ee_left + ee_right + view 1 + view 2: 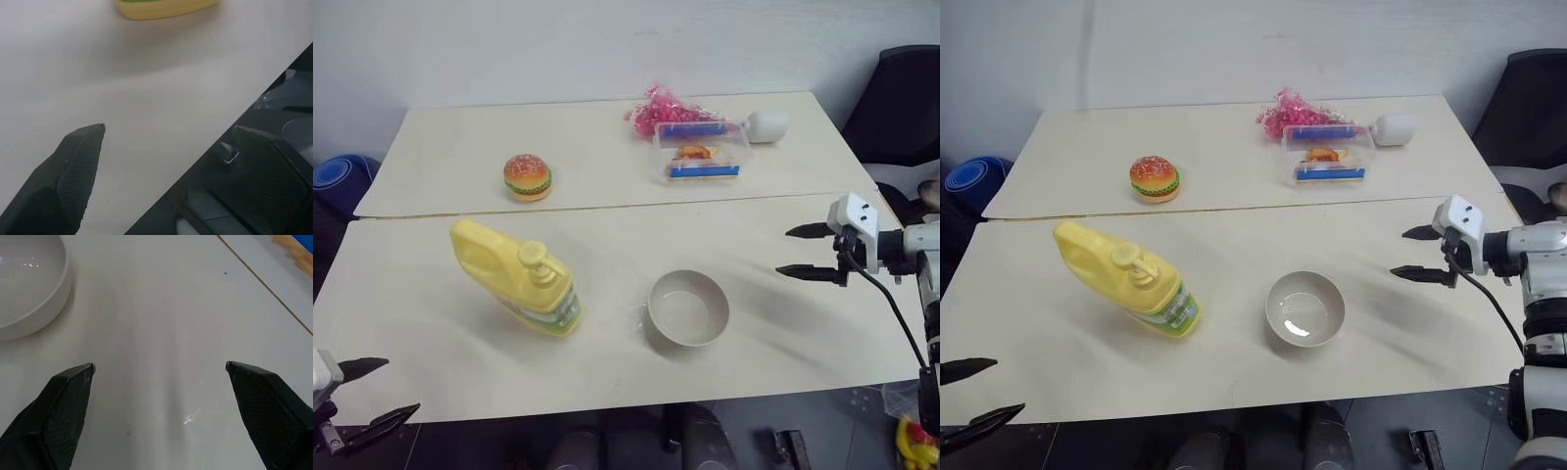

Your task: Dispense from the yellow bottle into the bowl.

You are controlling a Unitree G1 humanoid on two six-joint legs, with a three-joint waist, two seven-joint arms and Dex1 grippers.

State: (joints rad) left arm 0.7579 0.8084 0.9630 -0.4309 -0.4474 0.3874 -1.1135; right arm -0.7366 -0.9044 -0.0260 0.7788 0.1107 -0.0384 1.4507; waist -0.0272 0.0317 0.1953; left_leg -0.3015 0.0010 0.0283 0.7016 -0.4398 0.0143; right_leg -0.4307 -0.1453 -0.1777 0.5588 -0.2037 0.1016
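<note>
Yellow bottle [517, 278], one; bowl [688, 308], one; burger [527, 177], one.

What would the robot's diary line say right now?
left claw: open, empty | right claw: open, empty | yellow bottle: untouched | bowl: beside bottle

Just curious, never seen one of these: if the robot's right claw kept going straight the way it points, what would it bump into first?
Probably the bare table. The open right claw aims slightly downward, the bowl off to one side.
</note>
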